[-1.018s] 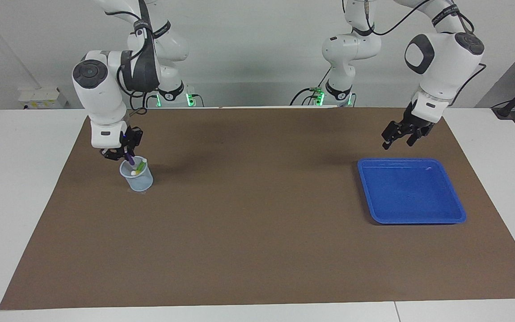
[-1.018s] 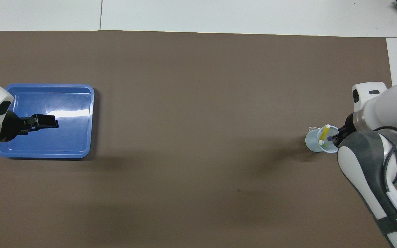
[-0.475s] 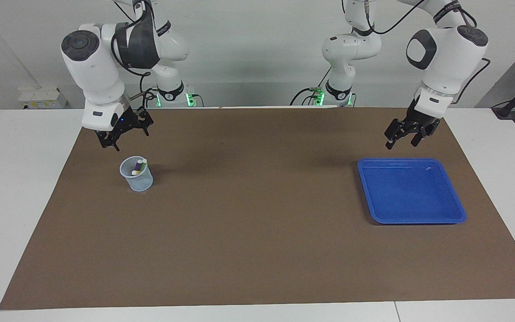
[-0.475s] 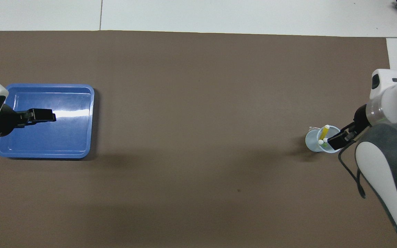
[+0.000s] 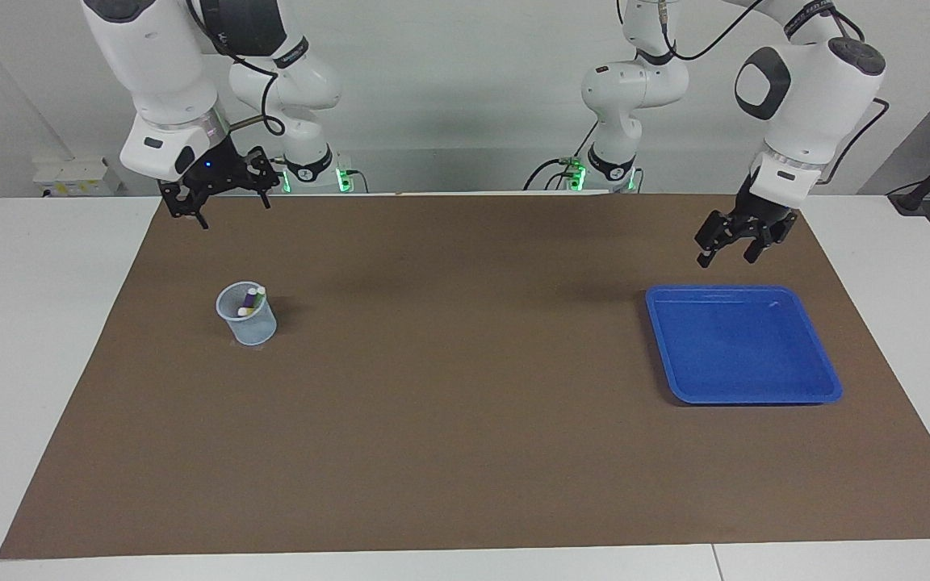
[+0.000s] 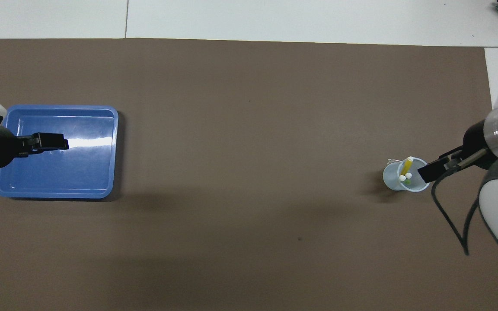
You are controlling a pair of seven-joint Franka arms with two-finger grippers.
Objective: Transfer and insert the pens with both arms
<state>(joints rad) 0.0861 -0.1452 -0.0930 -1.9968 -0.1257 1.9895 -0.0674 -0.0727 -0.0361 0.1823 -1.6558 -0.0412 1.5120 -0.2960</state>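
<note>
A pale translucent cup [image 5: 251,329] stands on the brown mat toward the right arm's end. All three pens stand in it. The purple pen [image 5: 249,299] shows in the facing view. The yellow pen [image 6: 407,166] and the green pen [image 6: 407,182] show in the overhead view, with whitish ends up. My right gripper [image 5: 231,206] is open and empty, raised well above the mat. In the overhead view it [image 6: 429,171] covers the cup's [image 6: 391,179] edge. My left gripper [image 5: 726,255] is open and empty in the air over the blue tray.
The blue tray [image 6: 59,194] holds nothing and lies toward the left arm's end. A brown mat [image 5: 465,420] covers most of the white table. My two arms' white bases with green lights [image 5: 570,169] stand at the robots' edge.
My right gripper let go of the purple pen in the cup, opened and rose up and away from the cup. My left gripper lifted slightly and drew back over the tray.
</note>
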